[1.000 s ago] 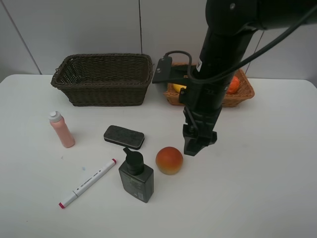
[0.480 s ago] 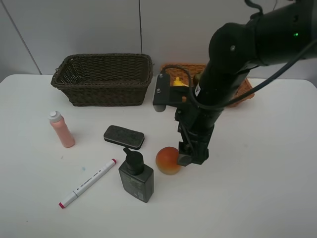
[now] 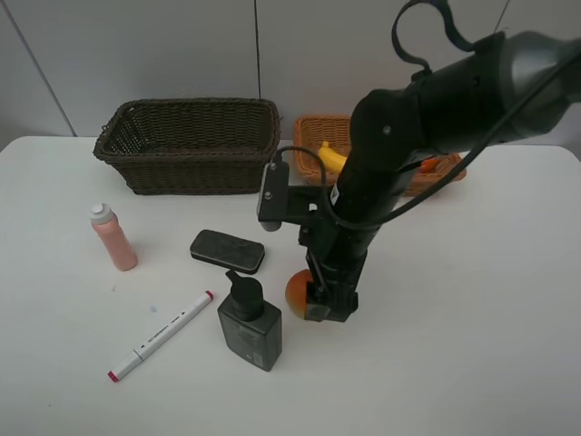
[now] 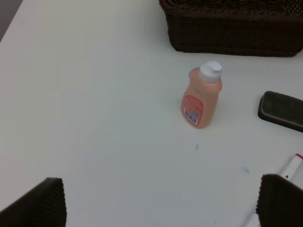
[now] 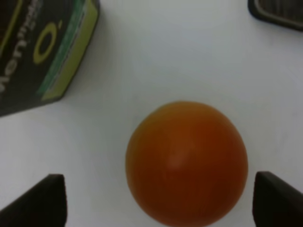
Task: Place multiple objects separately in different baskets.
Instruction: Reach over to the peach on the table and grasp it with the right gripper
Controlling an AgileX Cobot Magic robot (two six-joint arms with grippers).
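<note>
The red-yellow peach [image 3: 295,292] lies on the white table beside the dark pump bottle [image 3: 248,325]. My right gripper [image 3: 323,303] is down over the peach. In the right wrist view the peach [image 5: 187,163] sits between the spread fingers of the open right gripper [image 5: 160,202]. My left gripper [image 4: 161,205] is open and empty above the table, short of the pink bottle [image 4: 202,97]. The pink bottle [image 3: 113,238], the dark grey eraser [image 3: 227,252] and the white red-tipped marker [image 3: 159,335] lie at the left. A banana [image 3: 333,156] lies in the orange-tan basket [image 3: 313,134]. The mangosteen is hidden.
The deep dark brown basket [image 3: 191,145] stands at the back left, next to the orange-tan one. The right arm hides most of the orange-tan basket. The pump bottle [image 5: 42,47] is close beside the peach. The left wrist view shows the eraser [image 4: 281,109] and the marker tip [image 4: 291,165].
My right arm has swung down and to the left. Its gripper has gone from beside the peach to down over it, with the peach between the fingers. The other things have not moved.
</note>
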